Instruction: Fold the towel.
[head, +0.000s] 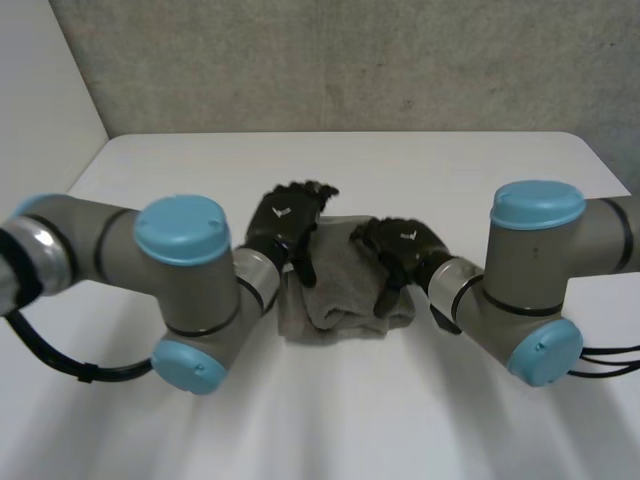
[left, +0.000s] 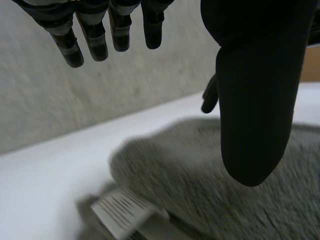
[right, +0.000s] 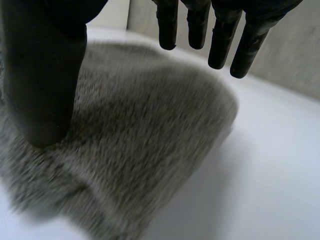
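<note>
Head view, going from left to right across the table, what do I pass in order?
left arm → left hand → towel → right hand → right arm

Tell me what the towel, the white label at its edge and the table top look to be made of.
Towel: grey cloth with a short fuzzy pile, likely terry or a similar soft weave; it slumps in rounded folds.
Label: a thin white sheet with dark printed lines; fabric or paper, I cannot tell which.
Table: smooth, matte white with no grain; perhaps laminate or painted board.
</note>
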